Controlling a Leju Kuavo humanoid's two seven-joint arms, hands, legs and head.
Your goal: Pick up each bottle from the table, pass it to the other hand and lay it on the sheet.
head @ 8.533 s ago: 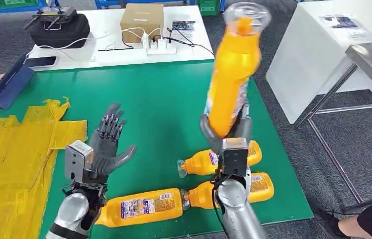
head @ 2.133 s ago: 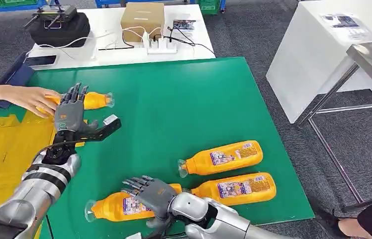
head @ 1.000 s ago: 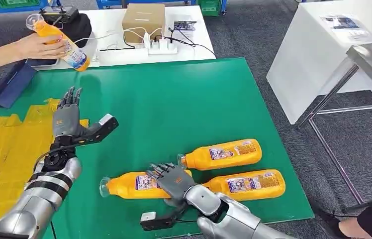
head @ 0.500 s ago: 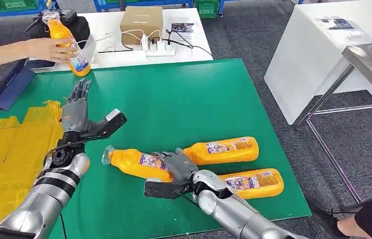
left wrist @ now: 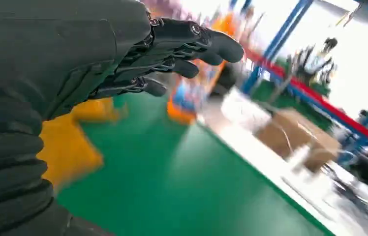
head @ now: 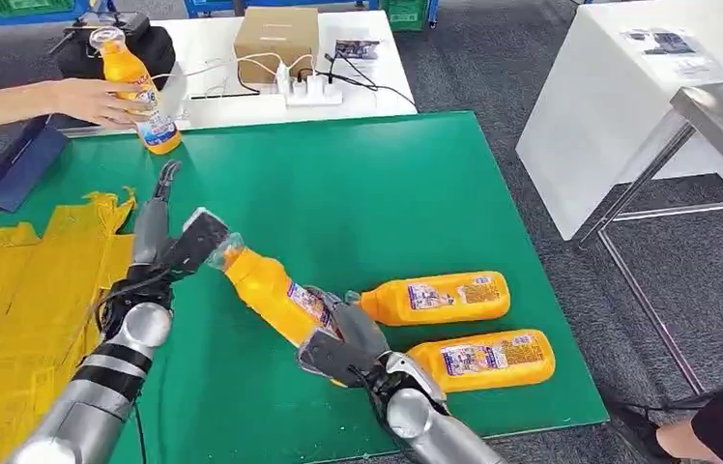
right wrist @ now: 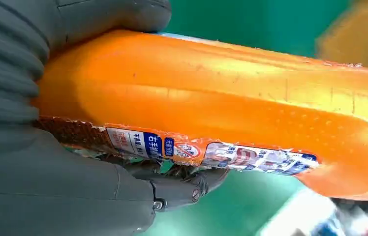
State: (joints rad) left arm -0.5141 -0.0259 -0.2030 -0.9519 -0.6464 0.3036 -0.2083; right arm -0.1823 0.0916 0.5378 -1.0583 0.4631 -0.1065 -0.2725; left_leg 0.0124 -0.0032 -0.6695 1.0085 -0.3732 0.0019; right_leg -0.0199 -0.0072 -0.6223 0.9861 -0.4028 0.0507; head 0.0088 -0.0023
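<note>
My right hand (head: 343, 343) grips an orange bottle (head: 271, 290) by its lower body and holds it tilted above the green table (head: 358, 193), cap end toward my left hand (head: 169, 237). In the right wrist view the bottle (right wrist: 221, 113) lies across my right hand (right wrist: 49, 147), its label showing. My left hand is open with fingers straight, its wrist camera close to the bottle's cap; whether they touch I cannot tell. Its fingers (left wrist: 172, 49) hold nothing in the left wrist view. Two more orange bottles (head: 432, 298) (head: 481, 360) lie on the table at the right. The yellow sheet (head: 19, 300) covers the left side.
A person's hand (head: 87, 97) holds another orange bottle (head: 135, 92) upright at the table's far left corner. Behind it a white table carries a cardboard box (head: 275, 39), a power strip (head: 314, 89) and a black bag (head: 116, 48). A white cabinet (head: 619, 116) stands right.
My right hand has lifted the bottle off the table and swung its cap end up toward my left hand. The person has lowered their bottle to the table's far left corner.
</note>
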